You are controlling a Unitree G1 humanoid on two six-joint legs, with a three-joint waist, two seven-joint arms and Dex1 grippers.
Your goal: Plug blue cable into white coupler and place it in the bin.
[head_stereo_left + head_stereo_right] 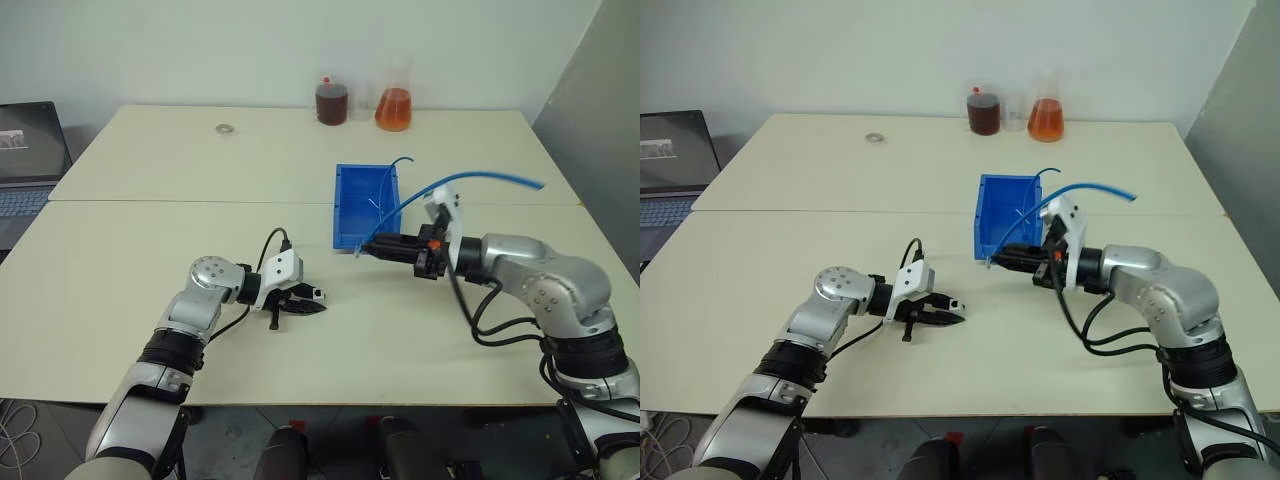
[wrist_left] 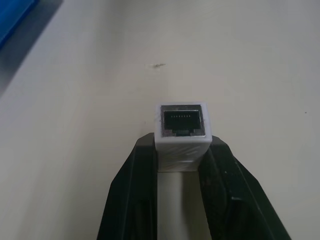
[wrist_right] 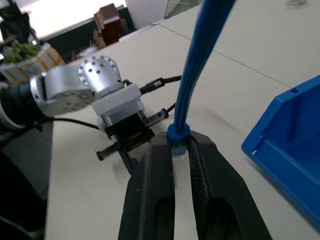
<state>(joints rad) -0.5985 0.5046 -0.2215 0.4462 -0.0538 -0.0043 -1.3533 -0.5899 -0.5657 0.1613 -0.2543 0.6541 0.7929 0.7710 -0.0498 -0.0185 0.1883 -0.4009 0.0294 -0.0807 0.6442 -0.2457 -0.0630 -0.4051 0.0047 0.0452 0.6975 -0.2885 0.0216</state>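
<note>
bare table (image 1: 360,320) between the grippers — only the bin (image 1: 352,205) crowds the far side.

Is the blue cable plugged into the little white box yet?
Not yet. The coupler sits in the left gripper with its socket empty, and the cable plug is in the right gripper, apart from it.

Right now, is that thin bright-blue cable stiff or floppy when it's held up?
The thin bright-blue cable, gripped by the right gripper, probably behaves springy: it arches unsupported above the blue plastic bin. It looks light, and likely to sway.
</note>
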